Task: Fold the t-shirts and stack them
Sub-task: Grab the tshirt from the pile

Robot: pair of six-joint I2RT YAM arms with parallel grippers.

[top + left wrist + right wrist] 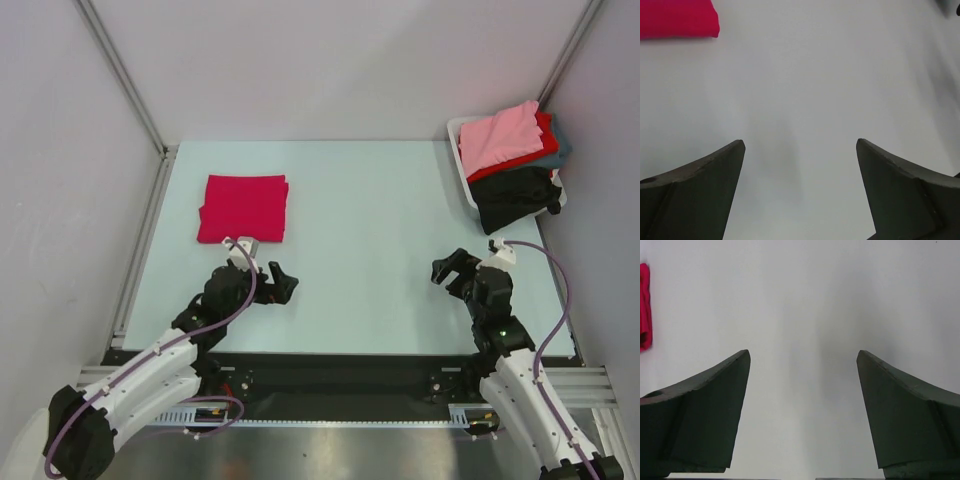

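Black left jaws: spread wide, empty, over the tabletop (380,225) just short of the folded magenta-red t-shirt (243,208), which lies flat toward the far left corner. Right jaws: wide, empty, near the right edge. White basket (462,135), far right corner: pink t-shirt (500,140) on top, black t-shirt (515,195) spilling over the near wall; red layer (544,126) and teal layer (562,145) mostly hidden.

Fig. 1. Free room and obstacles on the table (380,300).
Open surface spans the centre and near edge; a folded magenta-red t-shirt (243,208) lies at ten o'clock, and the basket (462,155) heaped with t-shirts (500,140) stands at two o'clock.
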